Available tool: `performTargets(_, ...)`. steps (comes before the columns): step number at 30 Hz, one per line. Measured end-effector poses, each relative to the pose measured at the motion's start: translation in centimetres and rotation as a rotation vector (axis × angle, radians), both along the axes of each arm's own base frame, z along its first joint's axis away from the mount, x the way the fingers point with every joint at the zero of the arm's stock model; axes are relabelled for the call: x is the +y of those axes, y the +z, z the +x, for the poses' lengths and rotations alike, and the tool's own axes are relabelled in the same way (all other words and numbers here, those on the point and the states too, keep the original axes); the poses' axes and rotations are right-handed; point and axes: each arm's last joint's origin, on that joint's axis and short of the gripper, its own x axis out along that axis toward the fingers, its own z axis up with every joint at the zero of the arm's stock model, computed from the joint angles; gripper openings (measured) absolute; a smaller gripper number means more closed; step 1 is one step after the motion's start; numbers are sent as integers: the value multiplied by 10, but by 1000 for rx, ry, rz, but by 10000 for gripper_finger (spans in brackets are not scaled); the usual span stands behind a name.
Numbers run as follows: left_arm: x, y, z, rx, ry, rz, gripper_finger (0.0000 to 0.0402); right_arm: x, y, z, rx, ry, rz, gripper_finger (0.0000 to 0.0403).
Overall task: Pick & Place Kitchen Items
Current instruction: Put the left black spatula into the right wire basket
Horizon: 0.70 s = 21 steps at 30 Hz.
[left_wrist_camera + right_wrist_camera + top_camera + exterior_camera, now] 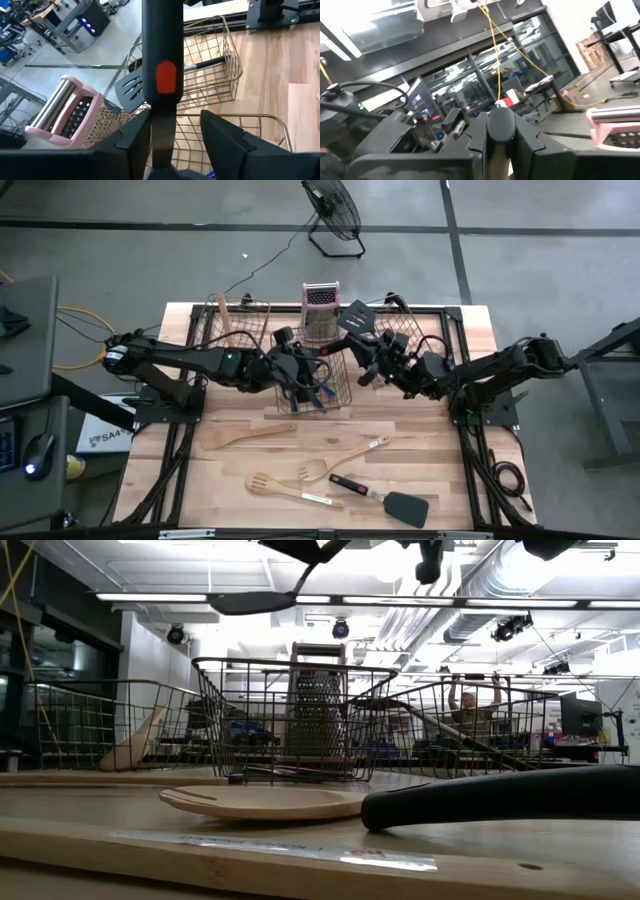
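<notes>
We see the right hand (500,142) closed on the handle of a black spoon (357,320), its two fingers pressed against the round handle end in the right wrist view. The left hand (175,135) stands partly open around the same handle; in the left wrist view one finger (227,140) stands clear of the shaft, while the other (135,135) lies close against it. Both hands meet above the middle wire basket (335,395), and a black spatula rests in the right basket (412,330) with its blade over the rim, beside the pink-topped grater (320,305). Blue cutlery (318,392) lies inside the middle basket, and a wooden piece (224,312) leans in the left basket (258,312). On the open front of the desk (470,340), well apart from the hands, lie a wooden spatula (245,436), a wooden spoon (345,460), a wooden fork (285,488) and a second black spatula (385,498). The desk's front half offers bare wood around these.
</notes>
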Motion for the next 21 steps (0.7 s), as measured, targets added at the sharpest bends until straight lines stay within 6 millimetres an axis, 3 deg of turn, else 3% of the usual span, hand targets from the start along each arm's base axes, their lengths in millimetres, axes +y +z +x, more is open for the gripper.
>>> performTargets(8,-8,7,-8,-18,-30,1,183,-3,7,-8,29,-88,-21,40)
performTargets(13,-17,11,-15,-18,-64,1,183,-6,25,-28,99,-141,-107,40)
performTargets(21,-21,15,-24,-13,-79,-15,184,-13,39,-63,357,-227,-310,40)
